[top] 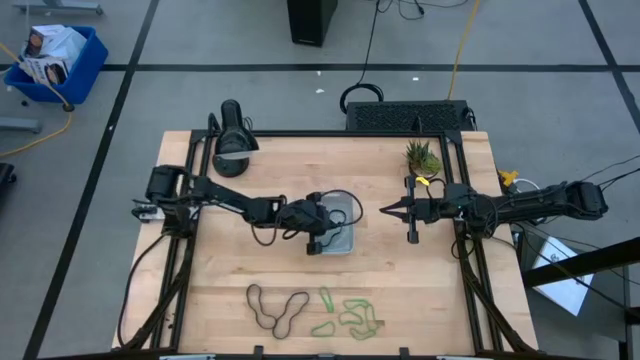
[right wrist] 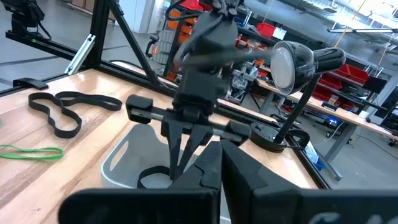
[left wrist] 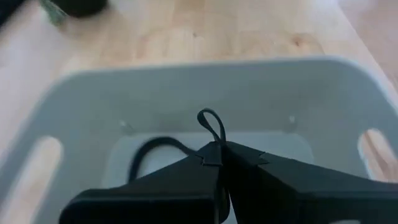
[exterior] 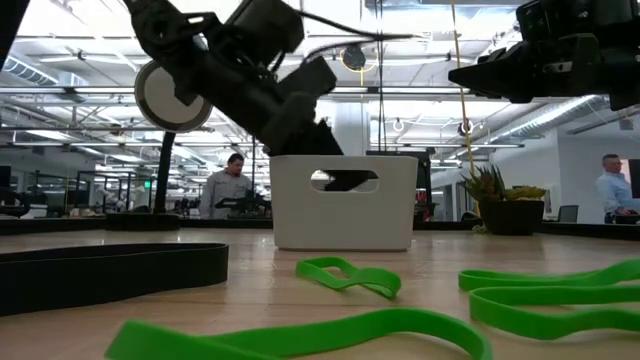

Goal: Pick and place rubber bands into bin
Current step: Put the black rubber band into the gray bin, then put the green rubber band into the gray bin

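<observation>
High view, left gripper (top: 322, 236): over the bin (top: 345, 243) at table centre, fingers pointing down into it.
High view, right gripper (top: 393, 211): waits just right of the bin, fingers together, nothing in them.
High view, remaining stock: dark rubber bands (top: 277, 307) and green rubber bands (top: 350, 317) lie loose near the table's front edge, well apart from the bin.
Low view, bin: white-looking walls with a slot handle; left gripper reaches in from above.
Left wrist view, hold: fingertips pinched narrow on a dark rubber band (left wrist: 211, 123); a loop sticks up between them, the rest curls on the bin floor.
Right wrist view, bin (right wrist: 118, 163): part of a dark band shows inside.
Risk: band may cling to a fingertip on release and lift back out.
Risk: closely parked right gripper could be clipped on retreat.
</observation>
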Action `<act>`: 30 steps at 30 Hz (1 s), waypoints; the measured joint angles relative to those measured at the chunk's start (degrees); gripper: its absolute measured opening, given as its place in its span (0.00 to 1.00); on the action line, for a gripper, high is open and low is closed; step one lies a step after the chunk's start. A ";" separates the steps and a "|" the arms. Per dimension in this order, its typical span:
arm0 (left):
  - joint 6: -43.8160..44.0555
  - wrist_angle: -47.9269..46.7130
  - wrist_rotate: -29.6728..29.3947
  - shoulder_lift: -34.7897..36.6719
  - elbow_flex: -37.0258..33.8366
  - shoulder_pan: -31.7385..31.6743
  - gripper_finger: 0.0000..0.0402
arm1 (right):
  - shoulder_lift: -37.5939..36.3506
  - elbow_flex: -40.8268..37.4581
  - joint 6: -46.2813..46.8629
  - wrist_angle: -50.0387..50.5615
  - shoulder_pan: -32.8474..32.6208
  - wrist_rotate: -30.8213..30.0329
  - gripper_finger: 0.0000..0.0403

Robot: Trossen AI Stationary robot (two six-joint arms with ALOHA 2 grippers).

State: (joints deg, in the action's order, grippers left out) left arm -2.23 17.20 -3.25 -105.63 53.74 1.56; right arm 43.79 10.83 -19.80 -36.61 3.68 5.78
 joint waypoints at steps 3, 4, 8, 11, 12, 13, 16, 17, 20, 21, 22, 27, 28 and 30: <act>0.88 -0.85 0.89 0.02 0.00 -0.41 0.09 | -0.02 0.00 0.00 0.01 0.00 0.00 0.00; 1.06 -0.91 1.13 0.02 0.00 -0.42 0.12 | 0.00 0.00 0.00 0.03 0.00 0.00 0.00; 1.04 -0.62 1.30 0.02 0.00 -0.26 0.28 | -0.01 0.00 0.00 0.03 0.00 0.01 0.00; 0.90 -0.64 1.72 0.02 0.00 -0.26 0.39 | 0.00 0.00 0.00 0.03 0.00 0.00 0.00; 0.79 -0.66 1.71 0.02 0.00 -0.26 0.42 | 0.00 0.00 0.00 0.01 0.00 0.00 0.00; 0.48 -0.65 1.71 0.02 0.00 -0.26 0.45 | 0.00 0.00 0.00 0.01 0.00 0.00 0.00; -0.44 -0.42 1.73 0.27 0.00 -0.24 0.52 | 0.00 0.00 0.00 0.01 0.00 0.00 0.00; -0.85 -0.40 1.71 0.58 -0.02 -0.13 0.53 | -0.01 0.00 0.00 0.04 0.00 0.00 0.00; -4.05 -1.26 1.73 3.04 0.07 0.99 0.56 | 0.00 0.00 0.00 0.04 0.00 0.00 0.00; -5.13 -1.03 1.73 4.38 0.07 1.64 0.56 | -0.01 0.00 0.00 0.02 0.00 0.00 0.00; -6.02 -0.92 1.75 6.01 0.12 2.35 0.56 | -0.01 0.00 0.00 0.03 0.02 0.00 0.00; -5.67 -4.74 0.90 16.03 0.20 6.14 0.57 | 0.00 0.00 0.00 0.06 0.04 -0.24 0.00; -5.77 -6.57 0.03 18.08 0.20 6.96 0.56 | -0.02 0.00 0.00 0.00 0.04 -0.36 0.00; -7.16 -11.10 -2.60 21.82 0.22 8.74 0.53 | 0.00 0.00 0.09 0.04 0.02 -1.20 0.00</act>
State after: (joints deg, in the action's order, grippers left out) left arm -9.39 6.09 -5.85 -83.81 53.95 10.30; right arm 43.79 10.83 -19.71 -36.58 3.70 4.58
